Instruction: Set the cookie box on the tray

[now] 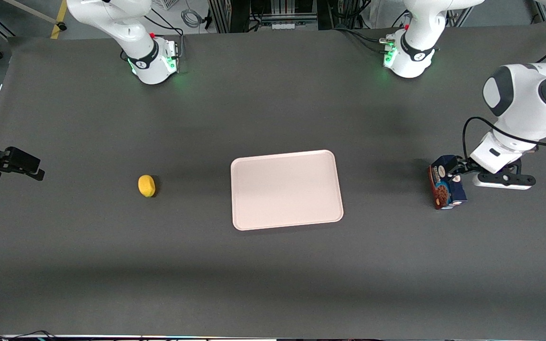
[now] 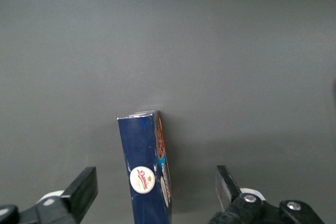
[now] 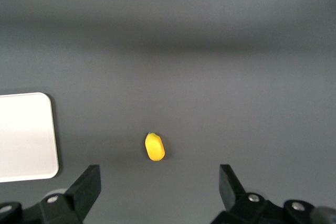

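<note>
Yellow small rounded lump (image 1: 146, 185) toward parked arm's end; pale pink flat rectangular tray (image 1: 286, 189) mid-table, bare; navy-blue upright cookie box (image 1: 446, 183) on dark table (image 1: 273, 265) between spread-apart fingers of black two-finger gripper (image 2: 152, 192), untouched.

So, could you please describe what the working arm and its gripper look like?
The left arm is glossy white with dark grey round joint caps, and a black cable loops along its wrist. Its gripper has a white body and black fingers with silver screws.
</note>
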